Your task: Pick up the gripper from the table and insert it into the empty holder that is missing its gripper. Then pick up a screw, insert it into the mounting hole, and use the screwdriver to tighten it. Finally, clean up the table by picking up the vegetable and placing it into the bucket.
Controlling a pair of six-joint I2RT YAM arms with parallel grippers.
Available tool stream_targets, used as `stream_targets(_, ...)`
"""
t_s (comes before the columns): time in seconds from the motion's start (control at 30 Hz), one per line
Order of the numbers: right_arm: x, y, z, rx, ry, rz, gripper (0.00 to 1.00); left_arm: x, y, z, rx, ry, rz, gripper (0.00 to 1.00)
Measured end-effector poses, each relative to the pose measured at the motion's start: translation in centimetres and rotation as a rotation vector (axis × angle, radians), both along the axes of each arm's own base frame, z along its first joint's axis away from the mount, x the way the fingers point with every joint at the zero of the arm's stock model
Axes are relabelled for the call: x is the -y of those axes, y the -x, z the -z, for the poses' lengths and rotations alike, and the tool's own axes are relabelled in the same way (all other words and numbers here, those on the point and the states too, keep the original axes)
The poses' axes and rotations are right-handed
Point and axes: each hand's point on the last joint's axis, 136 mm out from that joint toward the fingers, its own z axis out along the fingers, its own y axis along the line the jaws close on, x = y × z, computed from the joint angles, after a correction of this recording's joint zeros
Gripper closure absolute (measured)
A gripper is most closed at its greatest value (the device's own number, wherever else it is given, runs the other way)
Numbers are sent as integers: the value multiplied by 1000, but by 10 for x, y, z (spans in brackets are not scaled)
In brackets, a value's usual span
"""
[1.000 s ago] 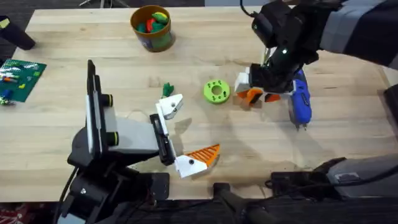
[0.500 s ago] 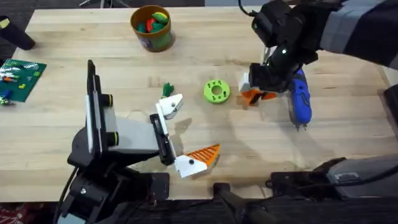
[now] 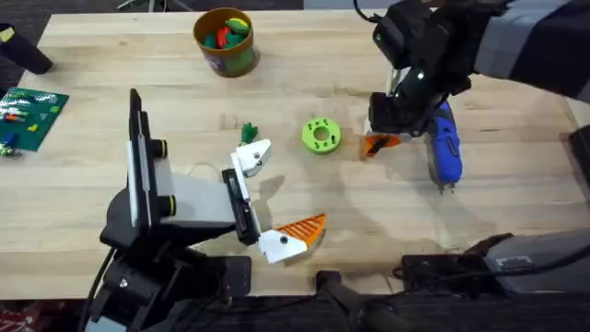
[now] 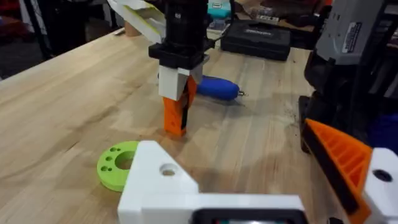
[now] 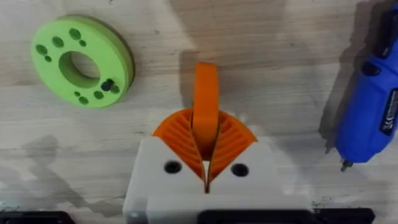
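Right gripper (image 5: 205,163): I have it clamped on the orange finger (image 5: 205,102). Left gripper (image 3: 267,198): apart, one tip missing. Risk: the finger twists between my pads when lifted.

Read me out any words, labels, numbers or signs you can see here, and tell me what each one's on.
No text here can be read.
White label on the grey arm housing: printed lines, too blurred to read.
Dark label on the screwdriver: markings too small to read.
Green board at the table's left edge: coloured shapes, no legible text.
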Motion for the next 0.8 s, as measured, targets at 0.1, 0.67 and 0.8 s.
stream_targets(0.1, 0, 0, 0, 0, 0, 0, 980, 0, 0, 0, 0, 0, 0, 14)
stream_targets(0.67, -12, 1, -67, 103, -109, -64, 982, 0, 0, 0, 0, 0, 0, 15)
stream_targets(0.8, -23, -10, -96, 191, -181, -97, 982, 0, 0, 0, 0, 0, 0, 14)
